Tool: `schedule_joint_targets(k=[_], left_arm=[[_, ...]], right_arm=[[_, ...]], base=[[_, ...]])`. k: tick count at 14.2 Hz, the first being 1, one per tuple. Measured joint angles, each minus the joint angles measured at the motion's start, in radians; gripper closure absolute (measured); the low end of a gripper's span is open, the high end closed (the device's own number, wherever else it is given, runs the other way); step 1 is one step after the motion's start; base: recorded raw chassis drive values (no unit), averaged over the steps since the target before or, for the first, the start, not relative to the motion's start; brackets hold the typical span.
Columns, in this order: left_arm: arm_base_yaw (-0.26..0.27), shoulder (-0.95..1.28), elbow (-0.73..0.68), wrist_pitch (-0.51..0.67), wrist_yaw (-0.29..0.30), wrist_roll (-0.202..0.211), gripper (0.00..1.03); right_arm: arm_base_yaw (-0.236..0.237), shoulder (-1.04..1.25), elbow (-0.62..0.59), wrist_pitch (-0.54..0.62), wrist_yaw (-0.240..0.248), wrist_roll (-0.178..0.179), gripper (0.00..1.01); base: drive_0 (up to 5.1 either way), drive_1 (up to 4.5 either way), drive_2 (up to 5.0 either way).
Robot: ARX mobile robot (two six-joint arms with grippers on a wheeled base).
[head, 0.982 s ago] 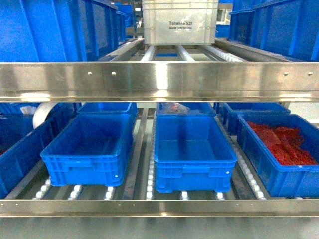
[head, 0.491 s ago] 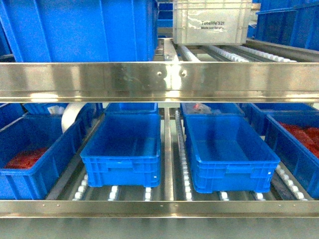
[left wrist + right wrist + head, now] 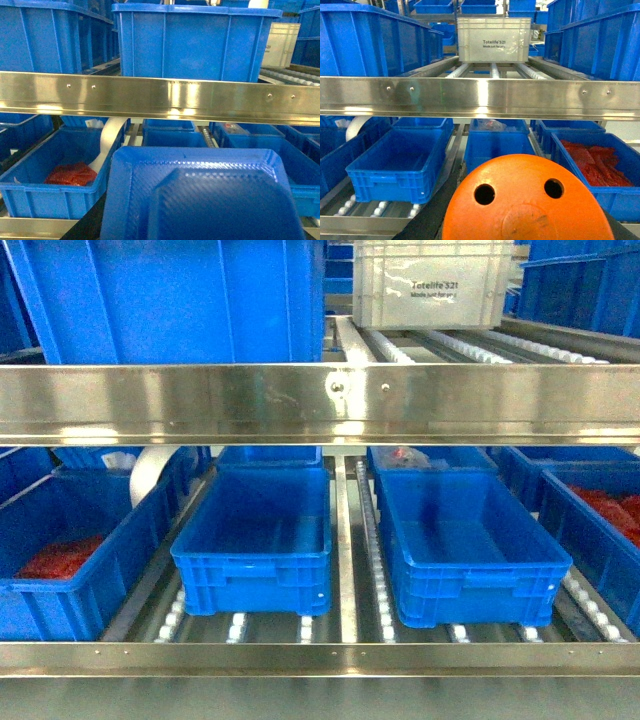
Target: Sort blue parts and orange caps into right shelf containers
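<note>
A blue part [image 3: 200, 195], a textured tray-like piece, fills the bottom of the left wrist view, held up close before the camera and hiding my left gripper's fingers. An orange cap [image 3: 525, 205] with two round holes fills the bottom of the right wrist view the same way, covering my right gripper's fingers. Two empty blue shelf containers [image 3: 250, 585] [image 3: 470, 595] sit side by side on the lower roller shelf. Neither gripper shows in the head view.
A steel shelf rail [image 3: 320, 400] crosses above the lower shelf. Blue crates holding red pieces stand at the left [image 3: 60, 605] and the right [image 3: 600, 560]. A white roll [image 3: 150, 472] lies behind the left one. A grey tote [image 3: 432, 285] and big blue crates occupy the upper shelf.
The head view has swung left: the two empty containers and the grey tote have slid rightward in the picture, and the left crate with red pieces has come into view.
</note>
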Motion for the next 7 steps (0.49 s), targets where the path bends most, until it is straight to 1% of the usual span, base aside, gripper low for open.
schedule_joint_targets(k=[7], left_arm=[[0.0, 0.0, 0.0, 0.0, 0.0, 0.0, 0.62]], right_arm=[[0.0, 0.0, 0.0, 0.0, 0.0, 0.0, 0.58]], base=[[0.0, 0.0, 0.0]])
